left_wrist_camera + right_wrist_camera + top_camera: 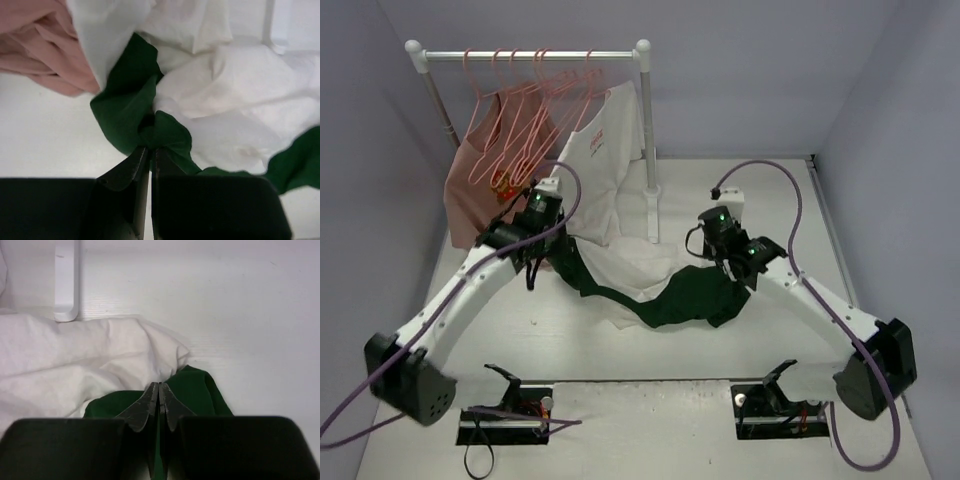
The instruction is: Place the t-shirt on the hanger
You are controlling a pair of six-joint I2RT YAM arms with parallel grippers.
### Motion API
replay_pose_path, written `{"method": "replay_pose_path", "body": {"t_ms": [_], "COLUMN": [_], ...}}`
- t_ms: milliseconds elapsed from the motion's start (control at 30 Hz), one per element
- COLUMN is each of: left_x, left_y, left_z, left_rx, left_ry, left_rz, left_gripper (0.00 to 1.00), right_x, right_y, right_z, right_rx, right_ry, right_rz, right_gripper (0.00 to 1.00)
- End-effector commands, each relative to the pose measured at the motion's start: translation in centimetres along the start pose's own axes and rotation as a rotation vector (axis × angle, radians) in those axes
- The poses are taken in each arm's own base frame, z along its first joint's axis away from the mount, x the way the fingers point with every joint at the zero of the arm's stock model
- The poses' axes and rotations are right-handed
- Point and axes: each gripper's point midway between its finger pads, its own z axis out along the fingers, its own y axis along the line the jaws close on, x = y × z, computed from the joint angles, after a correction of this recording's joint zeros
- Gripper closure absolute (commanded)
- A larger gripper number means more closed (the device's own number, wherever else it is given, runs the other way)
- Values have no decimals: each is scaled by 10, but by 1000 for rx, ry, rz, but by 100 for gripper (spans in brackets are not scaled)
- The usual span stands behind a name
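Left gripper (150,149) is pinched shut on a green sleeve of the t-shirt (685,300); the right gripper (159,390) clamps another green fold. Only the top view shows it slung between them across the middle of the worktop (800,220), and the pink hangers (525,125) on the far-left rail (530,55).

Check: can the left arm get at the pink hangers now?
Probably not usefully: the hangers hang just beyond the left gripper, but it is shut on the green sleeve of the t-shirt.
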Motion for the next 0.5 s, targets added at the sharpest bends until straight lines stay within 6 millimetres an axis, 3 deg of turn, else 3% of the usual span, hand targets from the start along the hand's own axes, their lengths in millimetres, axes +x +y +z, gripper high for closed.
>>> {"method": "replay_pose_path", "body": {"t_ms": [0, 133, 233, 267, 367, 467], "left_x": [-40, -68, -86, -91, -88, -66], "left_y": [-11, -27, -32, -32, -26, -19], "left_z": [42, 44, 27, 16, -5, -16], "left_rx": [-7, 36, 66, 75, 90, 107], "left_ry": [-2, -45, -104, -133, -166, -151], "left_rz": [92, 111, 133, 134, 143, 133], "left_gripper": [99, 79, 52, 47, 42, 41], "right_x": [17, 43, 65, 70, 90, 107], "right_y": [47, 79, 108, 114, 128, 135], "right_z": [9, -1, -17, -20, -27, -30], "right_rx": [-236, -362, -453, -475, -525, -552], "right_ry": [103, 115, 101, 102, 108, 117], "right_rz": [-221, -326, -400, -409, -433, -441], "right_gripper": [94, 71, 62, 58, 47, 41]}}
